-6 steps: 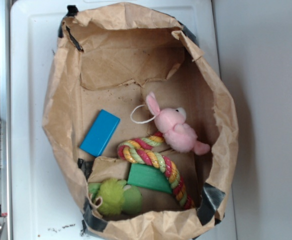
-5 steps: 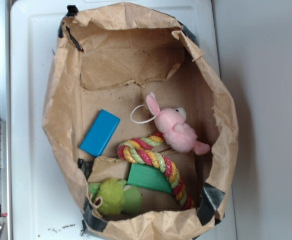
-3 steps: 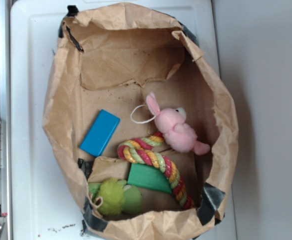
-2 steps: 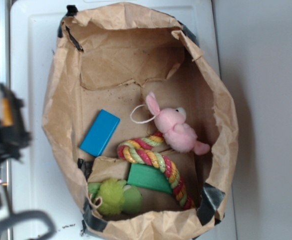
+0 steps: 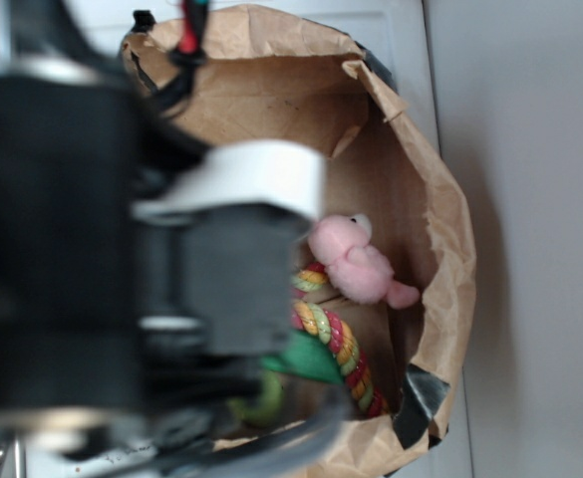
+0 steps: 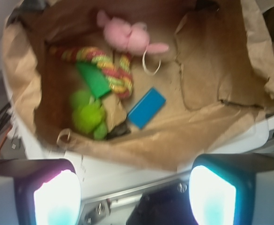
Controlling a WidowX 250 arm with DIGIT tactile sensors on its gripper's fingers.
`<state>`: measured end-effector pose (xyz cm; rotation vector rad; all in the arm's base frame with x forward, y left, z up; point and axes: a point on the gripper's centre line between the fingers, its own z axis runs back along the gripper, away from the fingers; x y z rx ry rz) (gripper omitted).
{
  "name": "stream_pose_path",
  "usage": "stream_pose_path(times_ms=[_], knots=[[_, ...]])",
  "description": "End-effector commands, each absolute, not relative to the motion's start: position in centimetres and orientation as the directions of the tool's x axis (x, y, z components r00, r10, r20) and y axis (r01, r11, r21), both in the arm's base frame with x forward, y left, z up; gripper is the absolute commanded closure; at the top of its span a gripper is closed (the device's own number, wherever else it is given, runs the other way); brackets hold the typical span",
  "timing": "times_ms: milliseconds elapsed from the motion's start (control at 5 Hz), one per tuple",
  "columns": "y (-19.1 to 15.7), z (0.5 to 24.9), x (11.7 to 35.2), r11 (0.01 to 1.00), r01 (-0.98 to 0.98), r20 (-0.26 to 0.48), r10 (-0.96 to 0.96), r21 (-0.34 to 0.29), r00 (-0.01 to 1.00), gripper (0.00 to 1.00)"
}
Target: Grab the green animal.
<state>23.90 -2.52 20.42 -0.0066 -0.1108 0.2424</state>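
The green animal (image 6: 87,115) is a fuzzy lime plush lying in the corner of the brown paper bag (image 6: 211,56), beside the bag's wall. In the exterior view only a green sliver of it (image 5: 261,403) shows under my blurred black arm (image 5: 122,249), which covers the bag's left half. My gripper (image 6: 134,197) is open and empty, its two pale pads wide apart. It hangs above the bag's left side. In the wrist view the green animal lies above and left of the gripper's middle, apart from it.
In the bag lie a pink plush bunny (image 6: 127,35) (image 5: 351,261), a striped rope toy (image 6: 104,63) (image 5: 336,344), a flat green block (image 6: 93,79) (image 5: 306,358) next to the green animal, and a blue block (image 6: 146,108). The bag's crumpled walls (image 5: 440,229) stand all round.
My arm has swung in from the left and now covers the left half of the bag in the exterior view. The things in the bag have not moved.
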Motion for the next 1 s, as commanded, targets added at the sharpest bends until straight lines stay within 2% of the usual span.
stream_pose_path(times_ms=[0,200,400,600,800], knots=[[-0.8,18.0,28.0,0.962,-0.272,0.142,0.267,0.014,0.953,0.0],[-0.3,16.6,28.5,0.958,-0.285,0.131,0.278,0.035,0.952,0.0],[0.1,15.0,28.3,0.949,-0.316,0.142,0.311,0.012,0.94,0.0],[0.4,13.3,26.9,0.938,-0.348,0.13,0.345,-0.004,0.929,0.0],[-0.1,11.9,24.8,0.937,-0.346,0.073,0.349,-0.05,0.934,0.0]])
